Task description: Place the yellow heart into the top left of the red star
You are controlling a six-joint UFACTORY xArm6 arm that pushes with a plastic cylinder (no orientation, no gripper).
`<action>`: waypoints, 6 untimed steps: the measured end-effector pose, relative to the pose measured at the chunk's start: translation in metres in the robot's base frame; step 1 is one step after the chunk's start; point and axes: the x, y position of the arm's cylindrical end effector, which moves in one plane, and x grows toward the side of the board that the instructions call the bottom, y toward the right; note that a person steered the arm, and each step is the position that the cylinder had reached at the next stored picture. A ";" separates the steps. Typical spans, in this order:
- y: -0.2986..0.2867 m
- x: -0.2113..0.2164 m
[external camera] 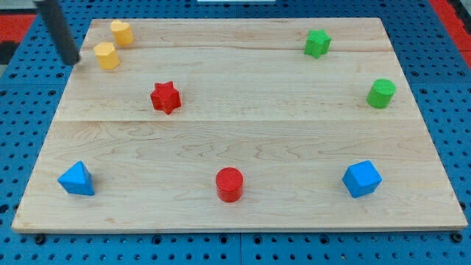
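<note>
We see a wooden board (243, 132) holding a green star (317, 43), green cylinder (381, 93), blue cube (361, 179), red cylinder (229, 184) and blue triangle (76, 179), all well apart.

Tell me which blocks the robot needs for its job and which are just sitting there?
Needed: my tip, the upper yellow block (the heart), the red star.

Just sitting: lower yellow block (a hexagon), green star, green cylinder, red cylinder, blue triangle, blue cube.

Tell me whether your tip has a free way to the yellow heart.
Probably not straight across. My tip sits just left of the lower yellow block, a hexagon, and the heart is just behind that block.
</note>
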 end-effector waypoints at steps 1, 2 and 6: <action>0.031 -0.048; 0.069 -0.108; 0.149 0.010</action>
